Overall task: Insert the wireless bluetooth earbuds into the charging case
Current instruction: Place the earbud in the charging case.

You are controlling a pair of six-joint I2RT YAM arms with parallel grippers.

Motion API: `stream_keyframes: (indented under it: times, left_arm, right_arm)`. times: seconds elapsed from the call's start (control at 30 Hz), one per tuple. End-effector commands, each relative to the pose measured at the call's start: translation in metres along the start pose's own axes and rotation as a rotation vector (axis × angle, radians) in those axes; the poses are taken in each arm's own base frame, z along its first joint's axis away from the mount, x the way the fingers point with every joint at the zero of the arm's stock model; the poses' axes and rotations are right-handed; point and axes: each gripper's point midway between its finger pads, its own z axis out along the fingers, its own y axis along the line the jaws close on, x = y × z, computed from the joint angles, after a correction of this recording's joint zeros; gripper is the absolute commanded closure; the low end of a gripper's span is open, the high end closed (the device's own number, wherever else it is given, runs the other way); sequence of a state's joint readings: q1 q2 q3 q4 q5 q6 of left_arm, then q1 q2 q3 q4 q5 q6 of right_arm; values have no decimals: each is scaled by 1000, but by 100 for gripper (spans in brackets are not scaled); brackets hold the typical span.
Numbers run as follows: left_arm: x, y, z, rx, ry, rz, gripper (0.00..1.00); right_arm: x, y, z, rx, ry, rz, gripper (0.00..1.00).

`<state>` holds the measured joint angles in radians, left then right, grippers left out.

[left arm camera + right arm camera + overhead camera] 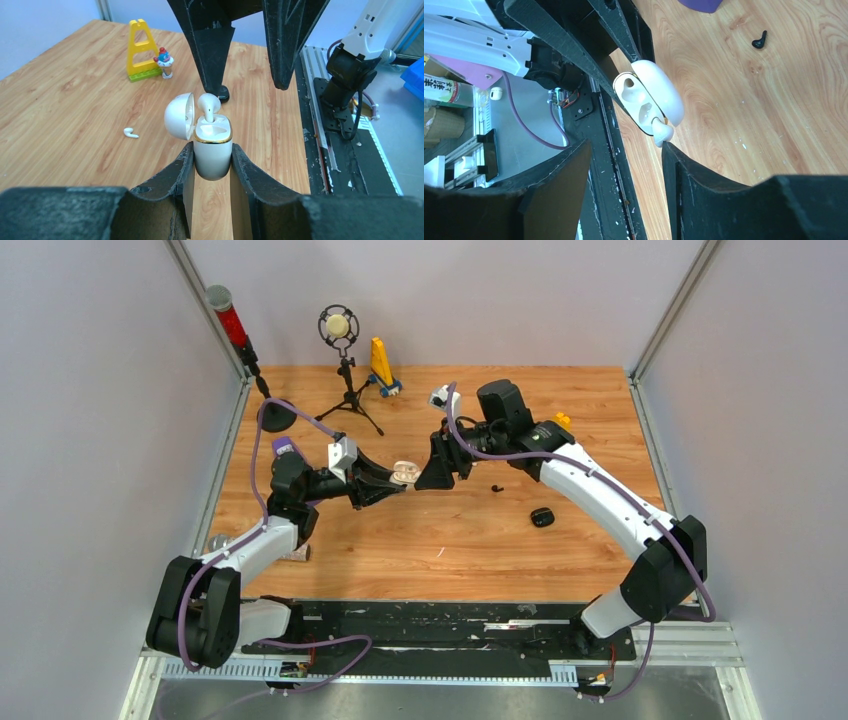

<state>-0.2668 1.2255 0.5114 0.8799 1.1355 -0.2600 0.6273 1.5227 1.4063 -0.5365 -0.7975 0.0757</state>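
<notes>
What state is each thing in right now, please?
white charging case, lid open, clamped in the left hand
white earbud, stem in a case slot, head protruding
second white earbud, lying loose on the table
black earbud, lying loose on the table
black case, shut, on the table
right hand, open

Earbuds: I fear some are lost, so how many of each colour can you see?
White: 2, the part-seated earbud in the case and the loose earbud.
Black: 1, the black earbud.
Total: 3.
</notes>
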Motion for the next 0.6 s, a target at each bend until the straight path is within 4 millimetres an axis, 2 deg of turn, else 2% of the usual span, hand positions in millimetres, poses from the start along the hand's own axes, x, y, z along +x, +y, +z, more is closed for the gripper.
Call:
stream_keyframes:
  times: [0.0, 0.37, 0.57]
  left_arm:
    - [-12, -3, 1, 14, -25, 72, 76]
    - [-12, -2, 1, 13, -25, 68, 76]
    - [-12, -2, 1, 14, -25, 68, 76]
  right_arm:
    - [-2, 9, 0, -55, -5, -25, 44]
    - [2, 9, 1, -62, 3, -17, 45]
    - [-9, -3, -5, 47, -47, -54, 45]
